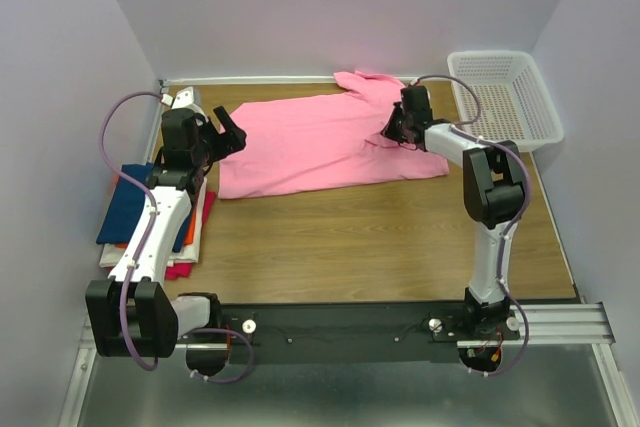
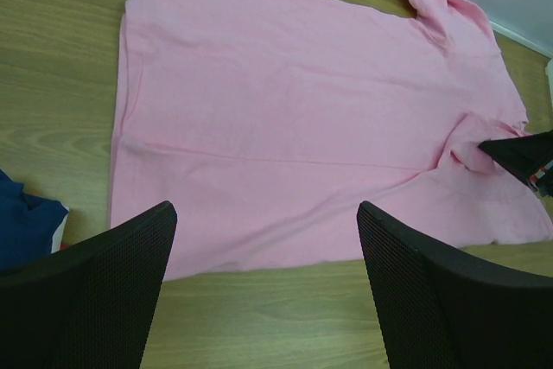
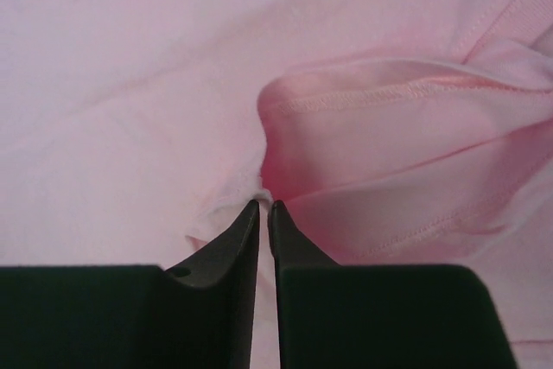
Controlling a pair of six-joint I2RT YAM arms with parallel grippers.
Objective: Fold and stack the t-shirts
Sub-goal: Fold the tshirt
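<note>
The bright pink t-shirt (image 1: 320, 142) lies spread flat on the wooden table, collar toward the basket. My right gripper (image 1: 392, 134) is down on the shirt near its right sleeve. In the right wrist view its jaws (image 3: 264, 205) are pinched together on a small raised fold of pink cloth (image 3: 130, 84). My left gripper (image 1: 232, 135) hovers by the shirt's left end, jaws wide apart. In the left wrist view (image 2: 266, 206) nothing sits between them, and the shirt (image 2: 294, 127) lies just beyond. Folded t-shirts, dark blue (image 1: 135, 202) on top, are stacked at the left edge.
A white mesh basket (image 1: 505, 97) stands at the back right, next to the right arm. The folded stack's dark blue corner (image 2: 26, 226) shows by my left finger. The tip of the right gripper (image 2: 523, 155) shows on the shirt. Walls close in at the back and on both sides.
</note>
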